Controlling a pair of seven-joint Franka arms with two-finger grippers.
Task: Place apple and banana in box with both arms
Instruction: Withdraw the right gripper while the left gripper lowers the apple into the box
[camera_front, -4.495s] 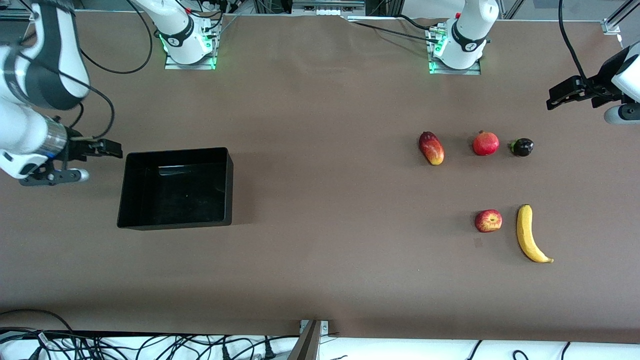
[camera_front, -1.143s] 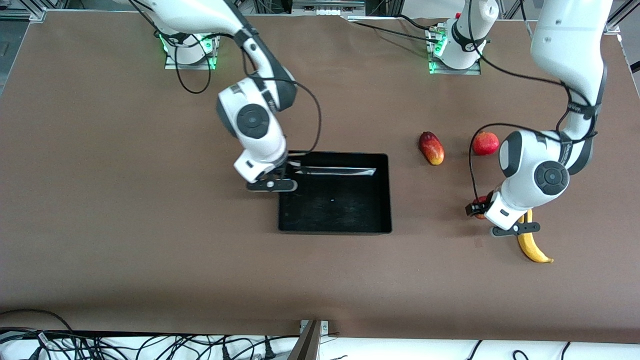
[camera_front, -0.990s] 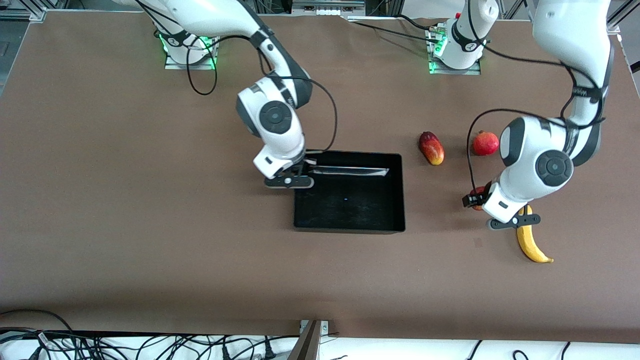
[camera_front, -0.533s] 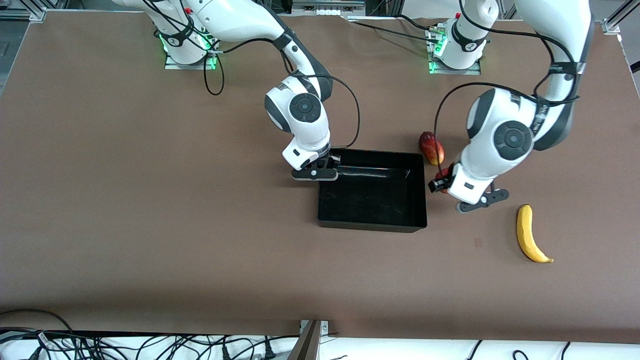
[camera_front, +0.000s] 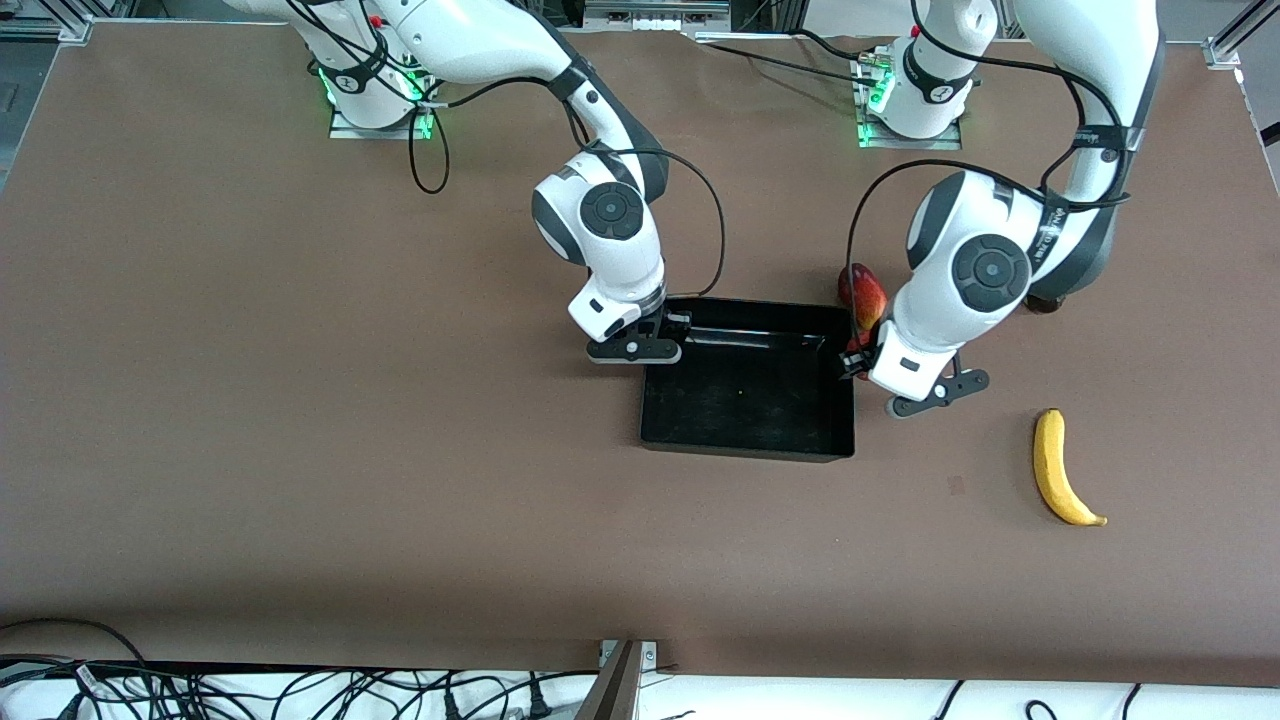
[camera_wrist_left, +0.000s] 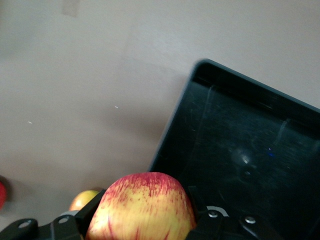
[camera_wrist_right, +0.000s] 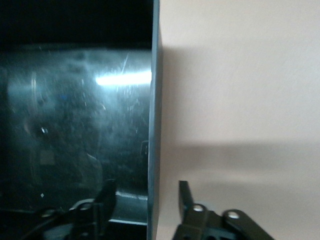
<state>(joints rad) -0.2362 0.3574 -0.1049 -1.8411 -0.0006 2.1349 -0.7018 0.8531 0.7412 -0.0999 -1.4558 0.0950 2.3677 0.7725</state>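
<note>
Brown table (camera_front: 300, 450) carries the black box (camera_front: 745, 440) at centre. Left claw (camera_wrist_left: 145, 220) clamps the apple (camera_wrist_left: 142, 207) over the box's wall toward the left arm's end. Right claw (camera_wrist_right: 147, 200), fingers apart, straddles the box's other end wall. Banana (camera_front: 1058, 470) lies well apart toward the left arm's end.

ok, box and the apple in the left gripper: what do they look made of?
Box: looks like hard black plastic, glossy; its thin walls throw streaky highlights and the floor shows fine scuffs. Apple: matte red-over-yellow streaked skin, held in the left gripper; real fruit or a painted replica, cannot tell.
</note>
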